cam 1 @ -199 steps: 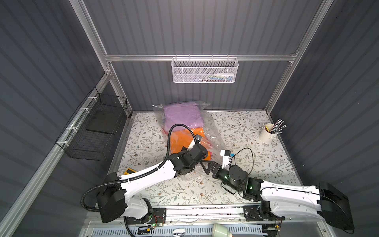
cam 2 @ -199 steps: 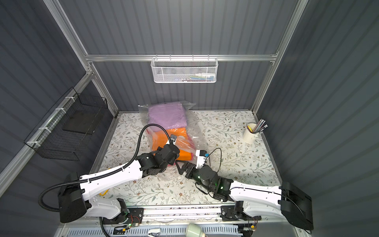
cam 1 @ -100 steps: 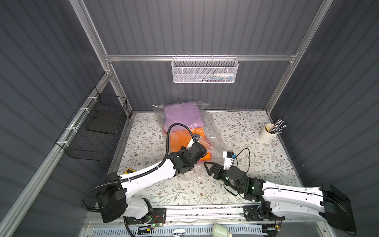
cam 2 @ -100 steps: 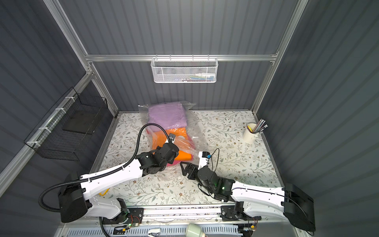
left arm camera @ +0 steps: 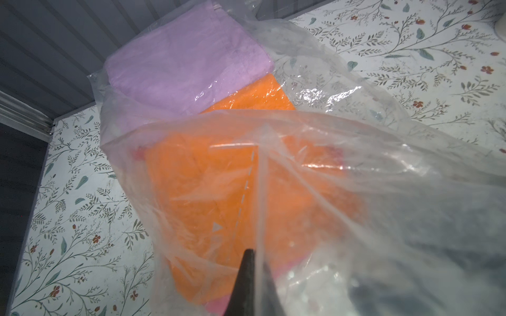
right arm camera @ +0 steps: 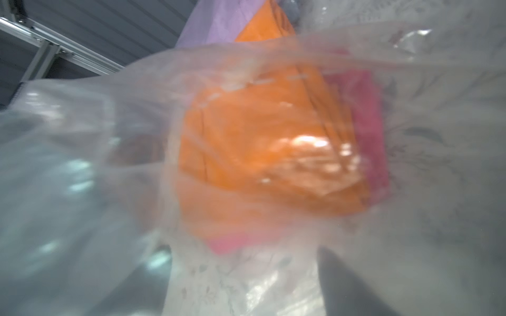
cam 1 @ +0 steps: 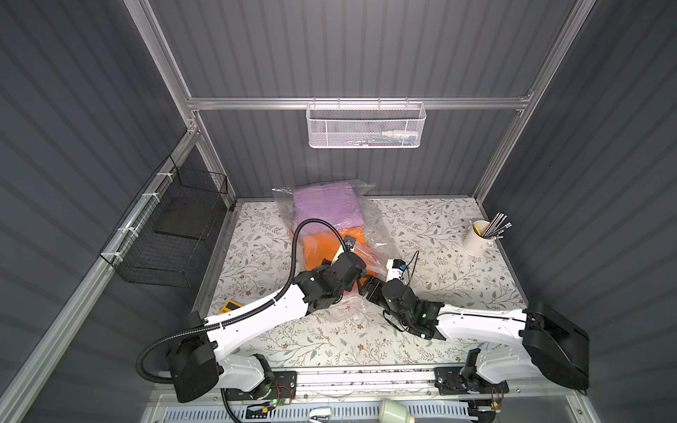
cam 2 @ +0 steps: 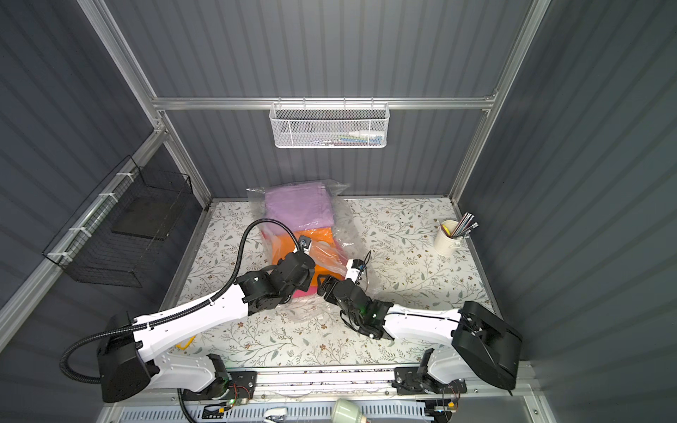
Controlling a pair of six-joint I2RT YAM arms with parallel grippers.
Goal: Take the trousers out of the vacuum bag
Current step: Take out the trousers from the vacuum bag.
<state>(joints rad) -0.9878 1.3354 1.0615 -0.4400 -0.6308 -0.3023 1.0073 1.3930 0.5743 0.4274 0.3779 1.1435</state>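
Note:
The vacuum bag (cam 1: 370,227) lies crinkled from the back wall toward the table's middle in both top views. Inside it, lilac trousers (cam 1: 326,208) lie at the far end, orange trousers (cam 1: 320,245) nearer, and a hot pink pair (right arm camera: 369,123) beneath the orange. At the bag's near end my left gripper (left arm camera: 256,273) is shut, pinching the plastic film and holding it raised. My right gripper (cam 1: 367,285) sits just beside it, open. Its fingers (right arm camera: 345,281) show dimly, with bag film draped over and between them. The orange trousers (right arm camera: 260,153) lie straight ahead of it.
A white cup of pens (cam 1: 478,241) stands at the right of the floral table (cam 1: 458,285). A black wire basket (cam 1: 172,227) hangs on the left wall and a white mesh basket (cam 1: 366,126) on the back wall. A yellow object (cam 1: 230,307) lies under the left arm.
My right gripper has moved in toward the bag's near end, closer to the left gripper. The left gripper has kept its pinch on the plastic and hardly shifted.

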